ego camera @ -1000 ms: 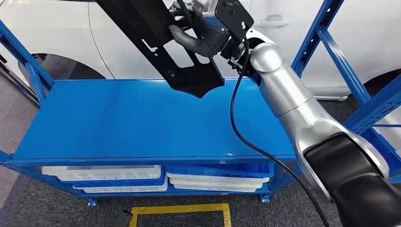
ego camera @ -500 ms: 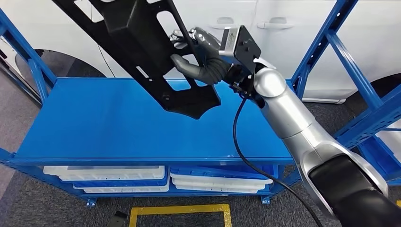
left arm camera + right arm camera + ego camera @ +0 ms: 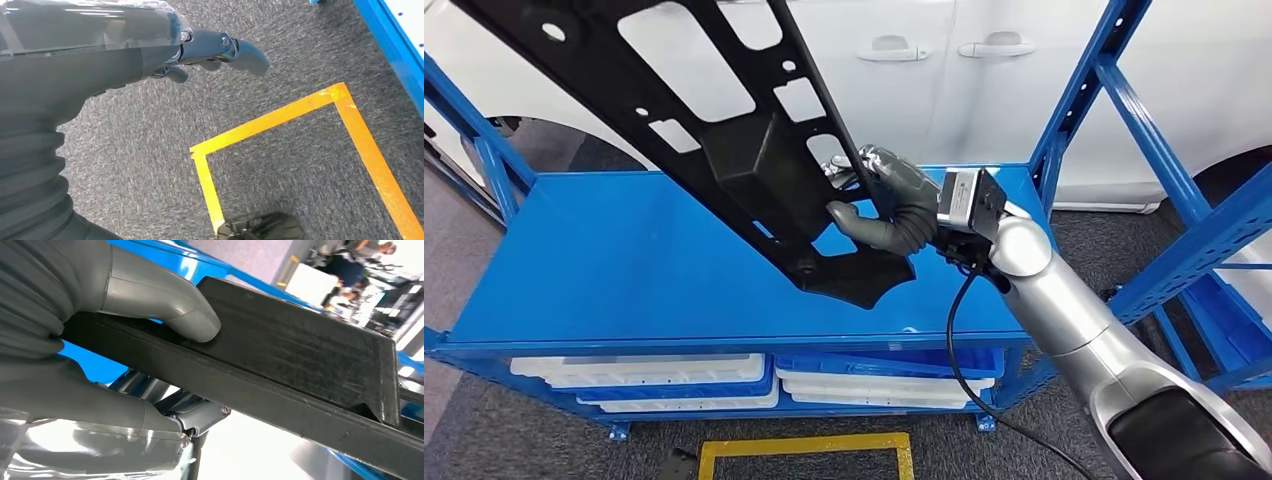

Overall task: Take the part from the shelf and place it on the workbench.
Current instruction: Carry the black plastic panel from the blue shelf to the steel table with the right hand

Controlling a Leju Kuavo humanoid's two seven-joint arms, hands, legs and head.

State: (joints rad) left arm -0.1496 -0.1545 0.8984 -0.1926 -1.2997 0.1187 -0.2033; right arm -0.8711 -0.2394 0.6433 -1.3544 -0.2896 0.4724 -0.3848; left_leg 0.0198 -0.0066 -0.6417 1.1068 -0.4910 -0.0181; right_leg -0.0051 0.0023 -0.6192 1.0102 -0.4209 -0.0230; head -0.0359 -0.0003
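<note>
- The right hand [image 3: 886, 205] gripped the long black part [image 3: 724, 130] near its lower end, at centre frame of the head view; the thumb [image 3: 165, 300] pressed on the part's flat face.
- The part ran diagonally from upper left to centre, raised above the blue shelf [image 3: 624, 270].
- The left hand [image 3: 210, 50] hung over grey carpet with yellow floor tape [image 3: 280, 115], fingers loosely extended, holding nothing.
- A white car [image 3: 984, 80] stood behind the shelf.

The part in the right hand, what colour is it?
Black part, gripped by the right hand; clearest in the head view.
</note>
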